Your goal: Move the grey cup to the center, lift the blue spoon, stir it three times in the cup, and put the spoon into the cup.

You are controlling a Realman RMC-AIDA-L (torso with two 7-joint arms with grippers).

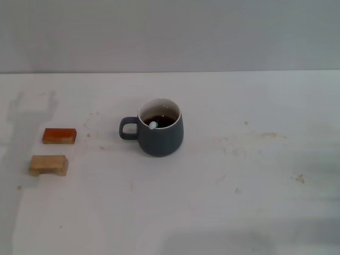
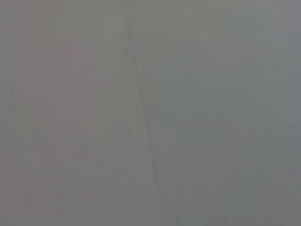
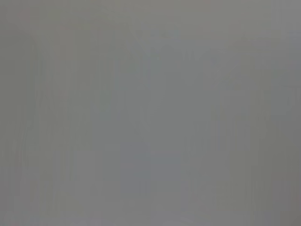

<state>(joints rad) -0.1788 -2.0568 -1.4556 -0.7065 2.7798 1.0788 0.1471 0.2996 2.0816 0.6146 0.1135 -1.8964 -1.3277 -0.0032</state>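
The grey cup (image 1: 160, 134) stands upright near the middle of the white table (image 1: 239, 186) in the head view, its loop handle pointing left. The blue spoon (image 1: 153, 125) rests inside the cup; only the pale blue end of its handle shows, leaning against the left inner wall. Neither gripper appears in any view. Both wrist views show only a plain grey surface.
An orange-brown block (image 1: 59, 136) and a tan wooden block (image 1: 49, 165) lie at the table's left side, well apart from the cup. A pale wall rises behind the table's far edge.
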